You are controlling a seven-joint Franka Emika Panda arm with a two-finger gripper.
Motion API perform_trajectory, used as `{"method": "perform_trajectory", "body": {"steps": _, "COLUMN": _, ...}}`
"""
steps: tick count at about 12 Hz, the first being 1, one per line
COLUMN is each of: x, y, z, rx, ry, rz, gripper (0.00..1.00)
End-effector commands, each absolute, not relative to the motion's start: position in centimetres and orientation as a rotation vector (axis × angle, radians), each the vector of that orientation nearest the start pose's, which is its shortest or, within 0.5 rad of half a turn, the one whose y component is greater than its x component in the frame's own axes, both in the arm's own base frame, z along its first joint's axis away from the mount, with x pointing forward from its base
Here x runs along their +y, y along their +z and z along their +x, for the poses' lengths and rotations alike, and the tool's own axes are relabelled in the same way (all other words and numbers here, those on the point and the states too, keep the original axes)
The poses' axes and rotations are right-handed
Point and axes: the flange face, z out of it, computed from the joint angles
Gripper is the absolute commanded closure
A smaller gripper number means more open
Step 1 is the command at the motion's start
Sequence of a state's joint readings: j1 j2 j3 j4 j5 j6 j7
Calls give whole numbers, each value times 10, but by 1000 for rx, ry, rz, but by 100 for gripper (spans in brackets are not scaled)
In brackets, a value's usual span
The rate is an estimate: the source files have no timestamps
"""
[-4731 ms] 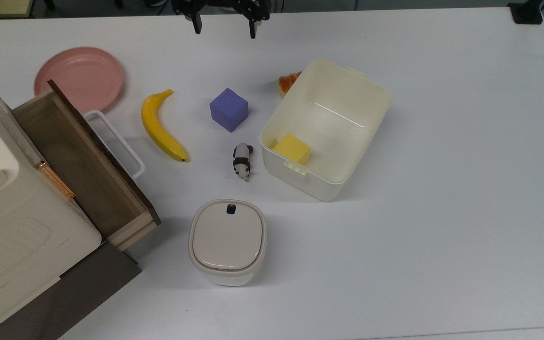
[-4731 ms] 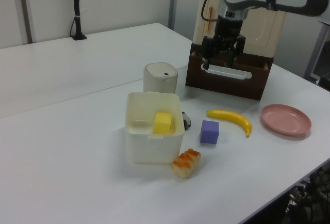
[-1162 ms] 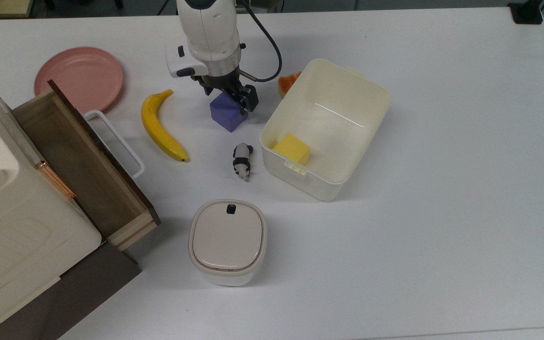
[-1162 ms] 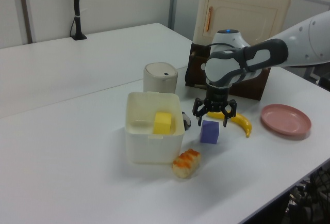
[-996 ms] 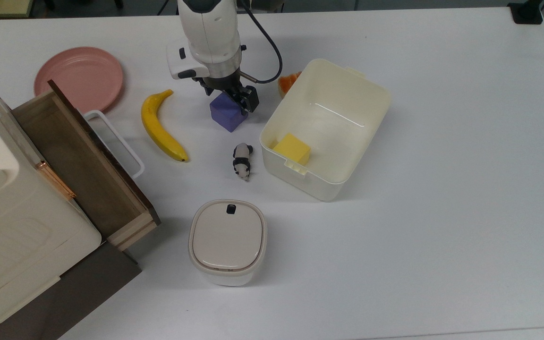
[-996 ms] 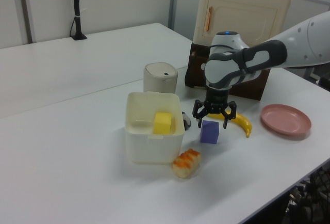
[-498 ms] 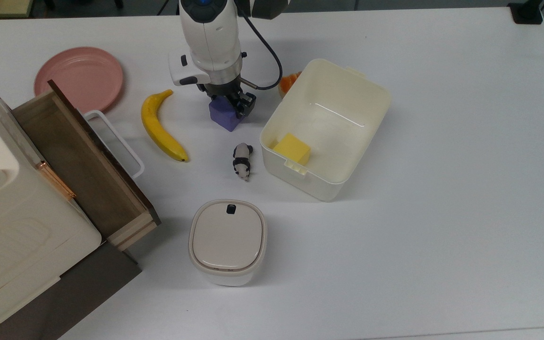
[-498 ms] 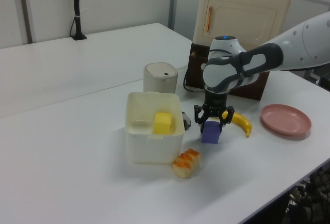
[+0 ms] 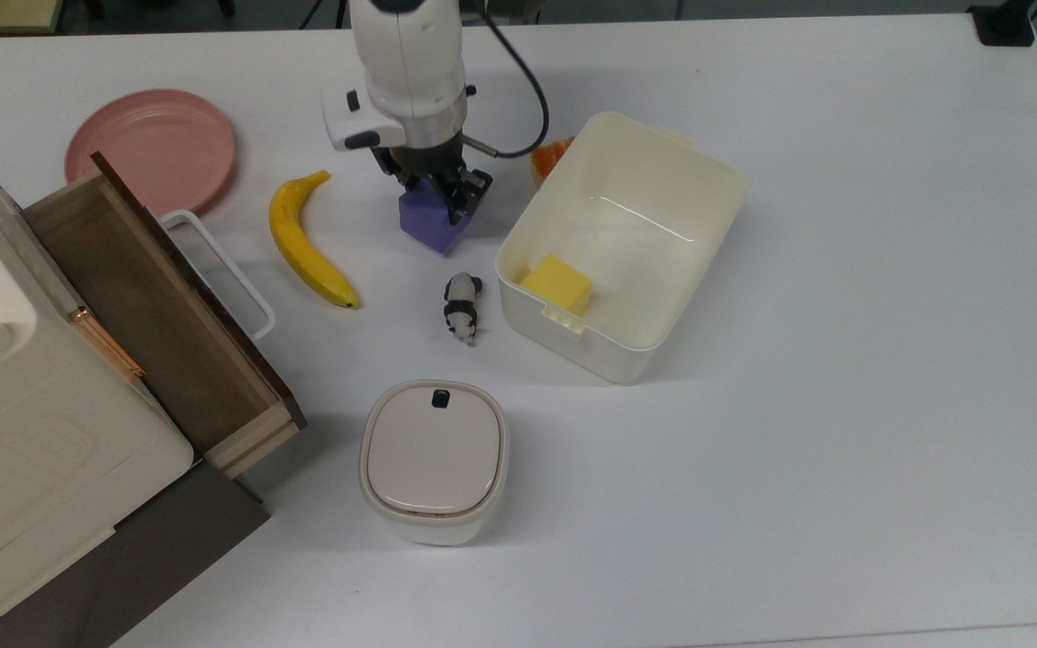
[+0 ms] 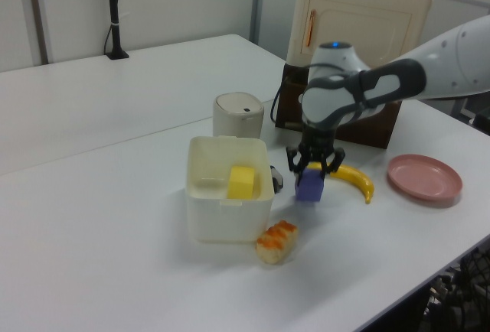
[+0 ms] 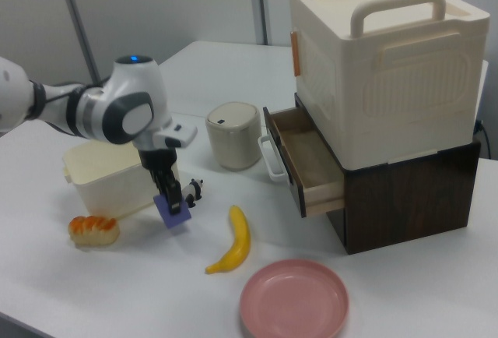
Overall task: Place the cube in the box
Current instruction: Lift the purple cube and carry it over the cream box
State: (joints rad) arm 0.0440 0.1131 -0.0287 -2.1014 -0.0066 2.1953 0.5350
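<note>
The purple-blue cube (image 9: pixel 433 225) (image 10: pixel 310 187) (image 11: pixel 173 213) is held between the fingers of my gripper (image 9: pixel 436 193) (image 10: pixel 312 171) (image 11: pixel 169 196), which is shut on it. In the right view the cube looks tilted and just off the table. The cream-white box (image 9: pixel 626 121) (image 10: pixel 230 225) (image 11: pixel 109 182) stands open just to the top view's right of the cube, with a yellow block (image 9: pixel 556 283) (image 10: pixel 243 181) in its near corner.
A banana (image 9: pixel 307 238) lies to the top view's left of the cube, with a pink plate (image 9: pixel 151 148) beyond it. A panda toy (image 9: pixel 462 306) and a lidded round container (image 9: pixel 434 459) sit below. Bread (image 9: pixel 550 155) lies by the box. An open wooden drawer (image 9: pixel 158 315) juts out at the top view's left.
My gripper came down from the table's far edge over the cube, shut on it just a moment ago, and has since raised it slightly.
</note>
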Motion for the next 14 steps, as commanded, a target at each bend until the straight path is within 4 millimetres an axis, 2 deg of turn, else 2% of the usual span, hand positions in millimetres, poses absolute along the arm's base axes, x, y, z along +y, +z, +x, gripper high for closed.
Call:
{"method": "perform_trajectory", "body": {"steps": 1, "x": 17, "y": 456, "z": 556, "rx": 764, "ry": -236, "rz": -3020, "gripper": 61}}
{"method": "perform_trajectory", "body": {"steps": 3, "x": 21, "y": 491, "z": 567, "rx": 760, "ry": -339, "rz": -2989, "gripper": 61}}
{"method": "perform_trajectory", "body": {"steps": 4, "x": 34, "y": 513, "z": 574, "rx": 722, "ry": -402, "rz": -2976, "gripper": 61}}
{"method": "perform_trajectory", "body": {"steps": 5, "x": 40, "y": 523, "z": 578, "rx": 706, "ry": -431, "rz": -2966, "gripper": 61}}
{"method": "perform_trajectory", "body": {"steps": 6, "x": 63, "y": 529, "z": 578, "rx": 647, "ry": -448, "rz": -2967, "gripper": 61}}
{"method": "perform_trajectory", "body": {"steps": 8, "x": 121, "y": 535, "z": 571, "rx": 490, "ry": -470, "rz": -2975, "gripper": 60}}
{"method": "perform_trajectory", "body": {"steps": 9, "x": 141, "y": 537, "z": 568, "rx": 439, "ry": -471, "rz": -2977, "gripper": 60}}
{"method": "perform_trajectory", "body": {"steps": 10, "x": 154, "y": 533, "z": 565, "rx": 405, "ry": -459, "rz": -2982, "gripper": 34}}
{"method": "perform_trajectory", "body": {"steps": 11, "x": 162, "y": 530, "z": 564, "rx": 388, "ry": -451, "rz": -2985, "gripper": 0}}
{"method": "perform_trajectory", "body": {"steps": 14, "x": 165, "y": 534, "z": 562, "rx": 379, "ry": -459, "rz": -2982, "gripper": 0}}
